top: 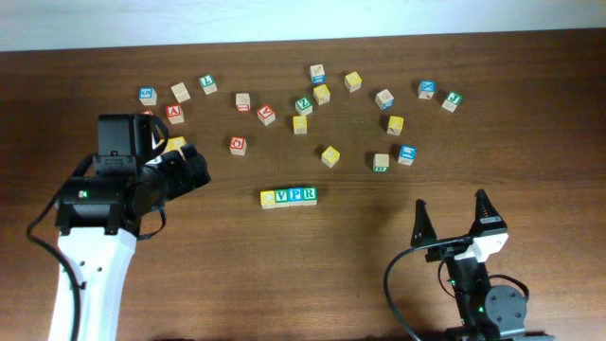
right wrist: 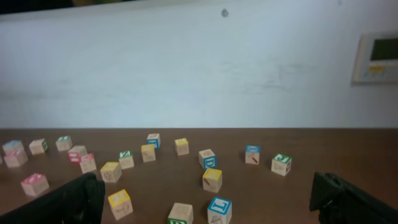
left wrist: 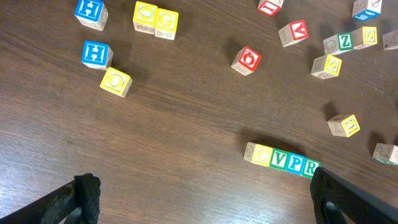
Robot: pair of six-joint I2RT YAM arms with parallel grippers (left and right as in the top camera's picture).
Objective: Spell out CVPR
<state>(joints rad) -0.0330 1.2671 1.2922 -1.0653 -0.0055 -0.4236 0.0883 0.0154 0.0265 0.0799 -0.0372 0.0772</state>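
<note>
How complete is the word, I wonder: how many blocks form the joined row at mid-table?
4, side by side in one row: yellow C block, green V block, blue P block, green R block. None looks hidden.

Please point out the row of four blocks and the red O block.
row of four blocks (top: 289,197): overhead view, top faces at mid-row.
red O block (left wrist: 247,60): left wrist view, its lettered top face.

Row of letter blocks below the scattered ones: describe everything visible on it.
The row of blocks is four small wooden-looking cubes with painted letters, reading C, V, P, R left to right from overhead. The C block is yellow; the others look blue and green. They sit side by side and touching, in a straight line on the brown table, apart from the loose blocks.
</note>
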